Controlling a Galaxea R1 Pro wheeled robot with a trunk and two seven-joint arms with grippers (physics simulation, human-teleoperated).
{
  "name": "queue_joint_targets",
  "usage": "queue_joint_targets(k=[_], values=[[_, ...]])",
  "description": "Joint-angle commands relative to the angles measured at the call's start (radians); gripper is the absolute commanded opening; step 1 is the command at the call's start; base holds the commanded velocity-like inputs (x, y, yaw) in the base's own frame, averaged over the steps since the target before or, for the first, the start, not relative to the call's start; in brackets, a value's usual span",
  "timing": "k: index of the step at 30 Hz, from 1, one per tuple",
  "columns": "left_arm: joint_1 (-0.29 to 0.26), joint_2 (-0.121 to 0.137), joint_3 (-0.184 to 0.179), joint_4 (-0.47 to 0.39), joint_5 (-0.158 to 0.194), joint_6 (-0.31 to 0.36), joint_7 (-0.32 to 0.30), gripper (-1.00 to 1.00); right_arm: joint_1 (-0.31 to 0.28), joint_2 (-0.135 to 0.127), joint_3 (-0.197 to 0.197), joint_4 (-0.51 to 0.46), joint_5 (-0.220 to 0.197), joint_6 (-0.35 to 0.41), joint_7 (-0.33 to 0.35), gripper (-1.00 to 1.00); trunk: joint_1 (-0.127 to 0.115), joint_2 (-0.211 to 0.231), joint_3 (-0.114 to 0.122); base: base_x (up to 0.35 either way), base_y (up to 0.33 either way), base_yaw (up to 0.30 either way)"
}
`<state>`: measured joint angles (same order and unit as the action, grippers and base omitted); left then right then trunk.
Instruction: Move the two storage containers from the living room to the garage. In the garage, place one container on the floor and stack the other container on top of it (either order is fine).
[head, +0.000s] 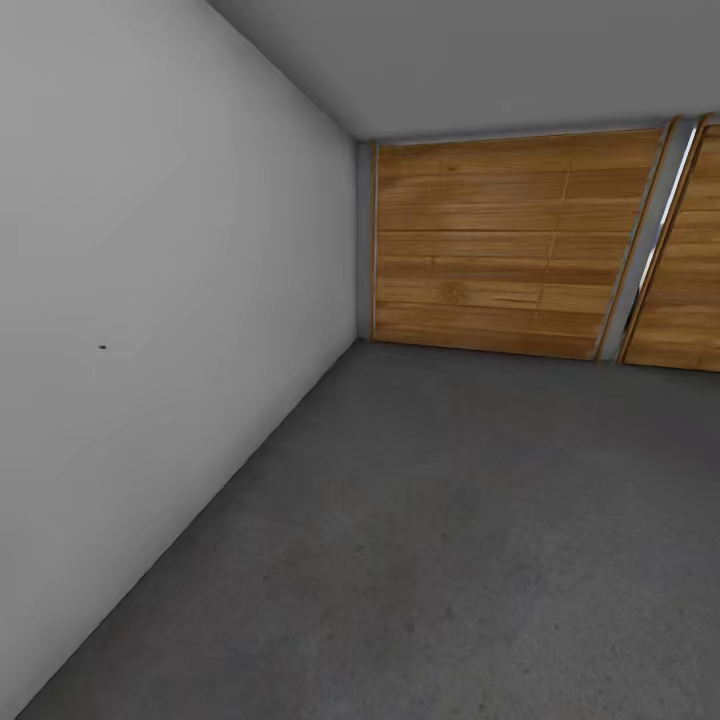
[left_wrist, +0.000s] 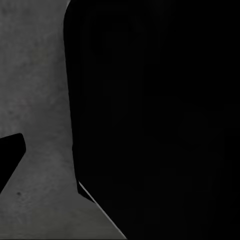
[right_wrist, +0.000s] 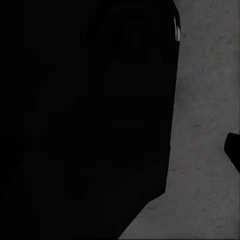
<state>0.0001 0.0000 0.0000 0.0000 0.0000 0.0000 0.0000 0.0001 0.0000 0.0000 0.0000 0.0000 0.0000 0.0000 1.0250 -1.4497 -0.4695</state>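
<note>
We faced the garage's wooden panel doors (head: 485, 245) across the floor (head: 450, 540); each wrist view showed a black shape — we could not tell either pincer's state.

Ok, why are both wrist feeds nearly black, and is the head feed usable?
Head view: sharp and evenly lit, wooden doors and concrete floor clear, no glare. Left wrist view: a large unlit black shape blocks most of the frame, floor beside it. Right wrist view: likewise a black mass; fingers cannot be made out.
</note>
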Motion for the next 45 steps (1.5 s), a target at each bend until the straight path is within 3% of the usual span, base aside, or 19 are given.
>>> queue_joint_targets(k=[1,13,16,32,36,37,38,42,45], values=[[0.000,0.000,0.000,0.000,0.000,0.000,0.000,1.00,0.000,0.000,0.000,0.000,0.000,0.000,0.000,1.00,0.000,0.000,0.000,0.000,0.000,0.000],[0.063,-0.068,0.003,-0.003,-0.002,-0.007,-0.002,1.00,-0.036,0.063,0.001,0.006,0.000,-0.002,-0.002,1.00,0.000,0.000,0.000,0.000,0.000,0.000],[0.064,-0.082,0.003,-0.003,-0.003,-0.007,-0.002,1.00,-0.037,0.063,0.001,0.006,0.000,-0.002,-0.002,1.00,0.000,0.000,0.000,0.000,0.000,0.000],[0.064,-0.084,0.008,-0.003,0.000,-0.006,-0.005,1.00,-0.037,0.063,0.001,0.007,-0.004,-0.005,-0.002,1.00,0.000,0.000,0.000,0.000,0.000,0.000],[0.064,-0.107,0.008,-0.003,0.001,-0.007,-0.008,1.00,-0.037,0.058,0.005,-0.009,0.000,-0.028,-0.002,1.00,0.000,0.000,0.000,0.000,0.000,0.000],[0.064,-0.117,0.007,-0.003,0.001,-0.007,-0.009,1.00,-0.037,0.056,0.006,-0.035,0.000,-0.115,-0.002,1.00,0.000,0.000,0.000,0.000,0.000,0.000],[0.064,-0.122,0.006,-0.003,0.001,-0.009,-0.009,1.00,-0.038,0.054,0.006,-0.047,0.000,-0.140,-0.002,1.00,0.000,0.000,0.000,0.000,0.000,0.000],[0.065,-0.126,0.004,-0.031,0.000,-0.085,-0.002,1.00,-0.040,0.037,0.006,-0.105,0.004,-0.176,-0.002,1.00,0.000,0.000,0.000,0.000,0.000,0.000],[0.065,-0.119,0.004,-0.104,-0.001,-0.151,0.003,1.00,-0.045,0.021,0.007,-0.208,0.009,-0.178,-0.002,1.00,0.000,0.000,0.000,0.000,0.000,0.000]])
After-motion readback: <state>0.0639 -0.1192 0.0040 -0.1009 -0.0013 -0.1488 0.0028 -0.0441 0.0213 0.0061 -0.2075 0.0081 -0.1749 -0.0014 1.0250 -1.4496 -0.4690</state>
